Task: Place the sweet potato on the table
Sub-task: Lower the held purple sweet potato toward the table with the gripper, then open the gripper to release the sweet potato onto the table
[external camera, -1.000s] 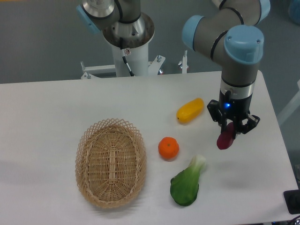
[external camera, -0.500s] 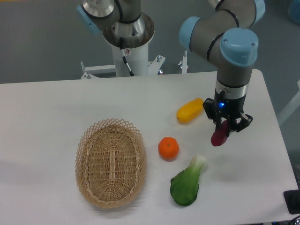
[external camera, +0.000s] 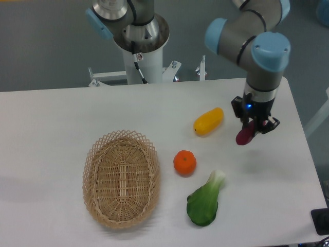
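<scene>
Farthest left on the white desk (external camera: 51, 118) sat an oval woven wicker basket (external camera: 122, 178), lying flat with its long axis running toward me, and I could see nothing inside it. Behind it, past the far edge of the desk, rose a white pedestal (external camera: 141, 54) carrying a grey and light-blue robot joint.

To the right of the basket, just beside its rim but not touching, lay a round orange (external camera: 185, 162). In front of that and a little right rested a leafy green vegetable (external camera: 205, 201) with a pale stalk end pointing up toward the middle of the desk. Farther back, a yellow oblong fruit (external camera: 208, 121) lay tilted on the surface, well apart from the orange.

Right of the yellow fruit, the arm (external camera: 262, 56) reached down from above with its blue-capped joints, a small blue light showing on the wrist. The tool (external camera: 251, 128) pointed downward, its two fingers clamped on the sweet potato (external camera: 244, 135). The reddish-purple tuber hung from between the fingers, its lower end sticking out below and to the left. That end hung well above the desk, not touching it. It was near the yellow fruit but apart from it, toward the right side of the desk.
</scene>
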Available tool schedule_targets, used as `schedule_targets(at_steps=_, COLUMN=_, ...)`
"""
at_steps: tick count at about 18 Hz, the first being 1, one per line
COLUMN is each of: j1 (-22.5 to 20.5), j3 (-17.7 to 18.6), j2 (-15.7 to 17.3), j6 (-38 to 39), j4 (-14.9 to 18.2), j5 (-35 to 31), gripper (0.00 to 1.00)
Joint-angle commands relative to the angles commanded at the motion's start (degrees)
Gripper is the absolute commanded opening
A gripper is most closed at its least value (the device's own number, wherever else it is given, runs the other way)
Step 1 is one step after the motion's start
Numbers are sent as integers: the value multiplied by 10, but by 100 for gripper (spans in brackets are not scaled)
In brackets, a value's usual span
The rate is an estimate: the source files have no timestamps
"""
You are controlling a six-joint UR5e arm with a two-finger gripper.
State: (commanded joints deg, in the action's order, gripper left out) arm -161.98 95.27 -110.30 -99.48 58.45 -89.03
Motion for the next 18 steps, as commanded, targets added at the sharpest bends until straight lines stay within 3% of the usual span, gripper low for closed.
schedule_targets(at_steps=6, j1=-12, j3=26, j2=-46, j6=-7, j4=-37, j5=0, gripper=21)
schedule_targets(at_steps=11, j1=-11, j3=66, j2=-44, j6=2, j4=-67, j5=0, gripper=21)
schedule_targets(at_steps=18, j1=-11, j3=76, j2=-43, j6=1, j4=-86, j5=1, gripper=23)
